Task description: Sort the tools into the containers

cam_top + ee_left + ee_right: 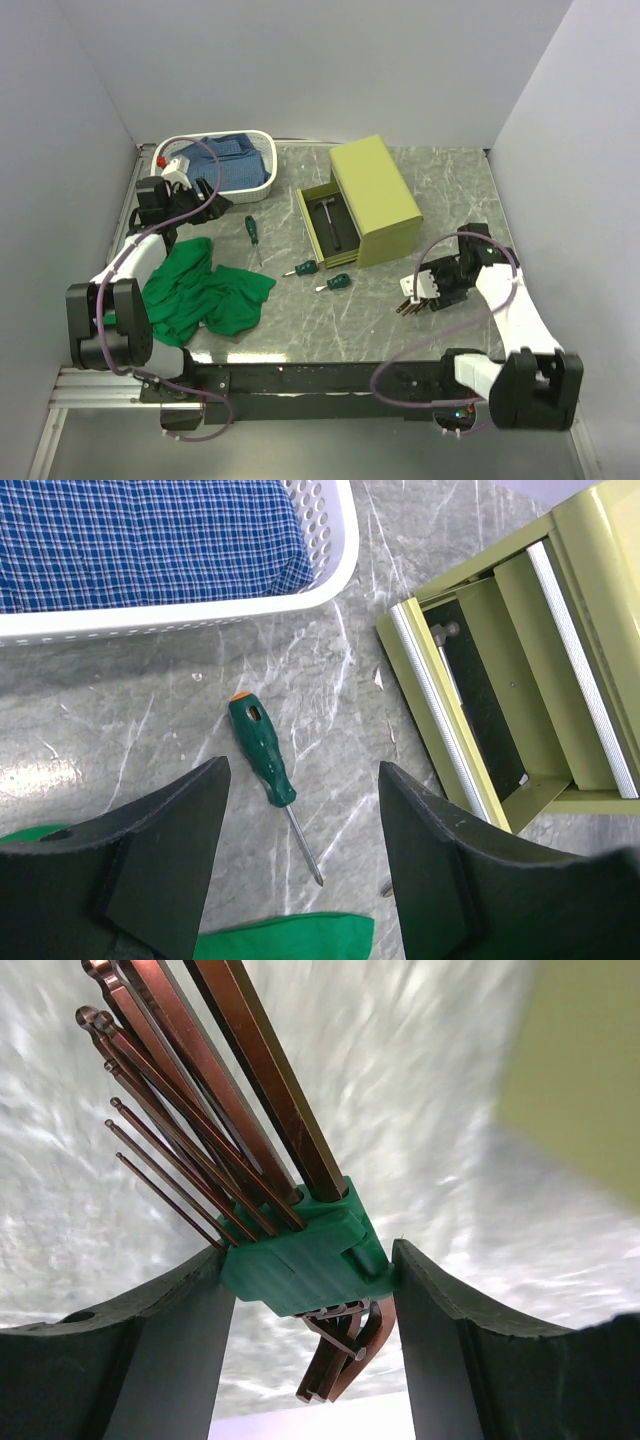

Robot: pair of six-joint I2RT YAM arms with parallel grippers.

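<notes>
Green cloth (pixel 205 295) lies near long screwdriver (pixel 262 750) under open left gripper (pixel 302 775); right gripper (pixel 308 1256) clamps hex-key set (pixel 298 1265).

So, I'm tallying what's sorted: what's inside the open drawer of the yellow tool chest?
A hammer lies in the open drawer of the tool chest. Anything farther back is covered by the chest's body.

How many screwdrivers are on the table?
3. The long screwdriver lies between the green cloth and the tool chest; a stubby screwdriver and a second stubby screwdriver lie by its drawer. The cloth may hide more.
</notes>
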